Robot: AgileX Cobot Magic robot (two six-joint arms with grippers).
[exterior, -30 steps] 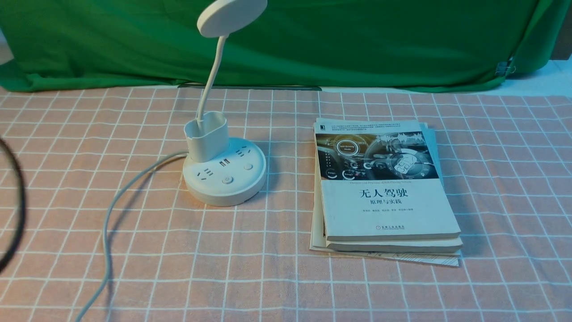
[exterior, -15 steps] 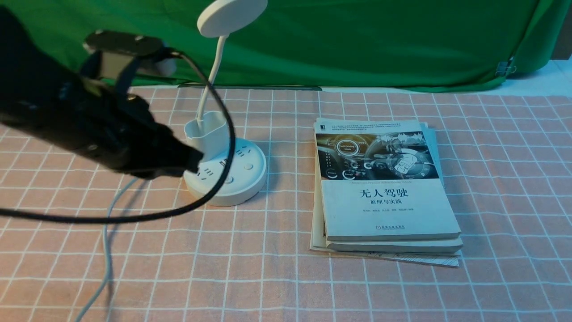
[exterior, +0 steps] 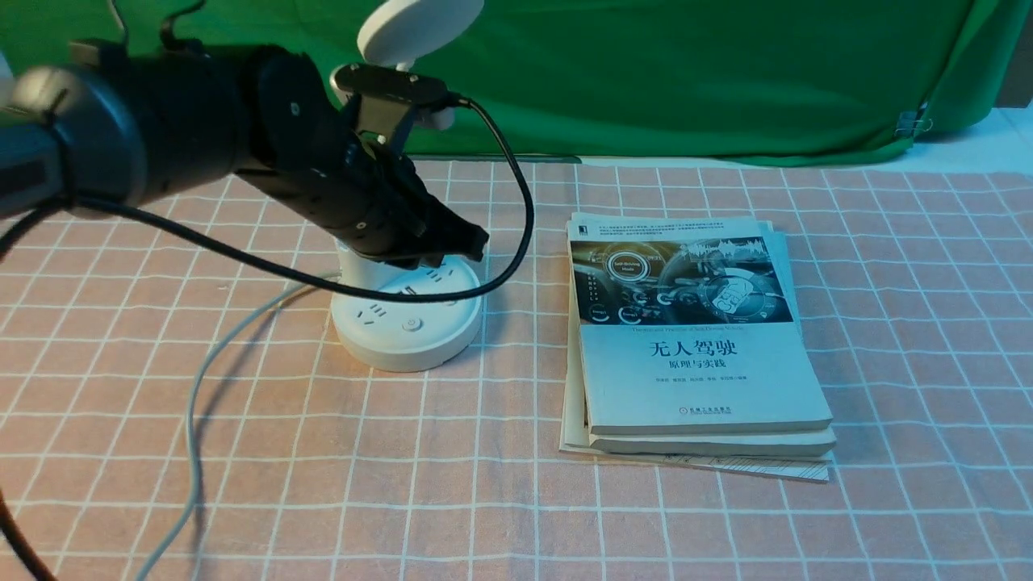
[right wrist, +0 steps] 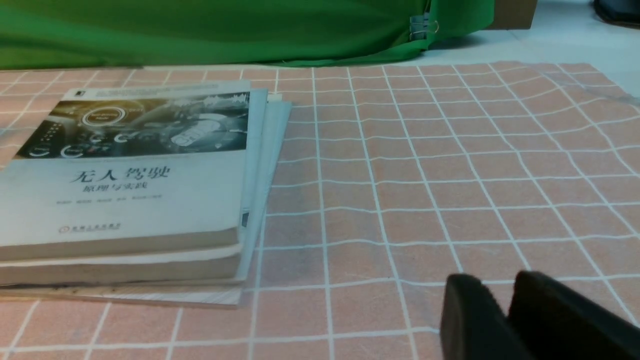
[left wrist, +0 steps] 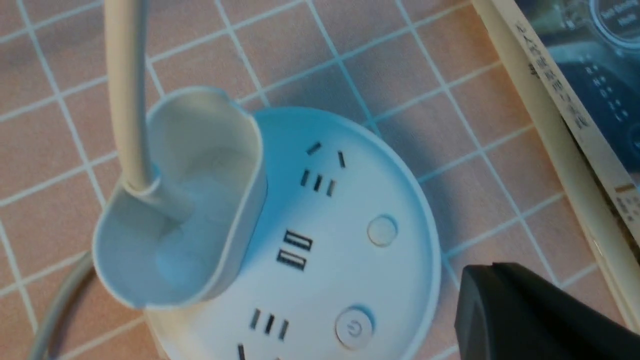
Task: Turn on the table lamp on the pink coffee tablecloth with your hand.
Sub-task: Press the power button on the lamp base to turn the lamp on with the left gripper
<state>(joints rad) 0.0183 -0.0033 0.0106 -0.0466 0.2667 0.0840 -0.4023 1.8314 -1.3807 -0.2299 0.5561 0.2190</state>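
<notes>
Salmon-pink white-gridded fabric tablecloth lying under white plastic disc-headed lamp, standing left of stacked paper books. Black tapered left gripper hovering above lamp base, fingers fully shut; black right gripper keeping narrow.

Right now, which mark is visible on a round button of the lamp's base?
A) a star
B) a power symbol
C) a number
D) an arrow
B: the left wrist view shows a power symbol on one round button of the lamp's base.
</notes>
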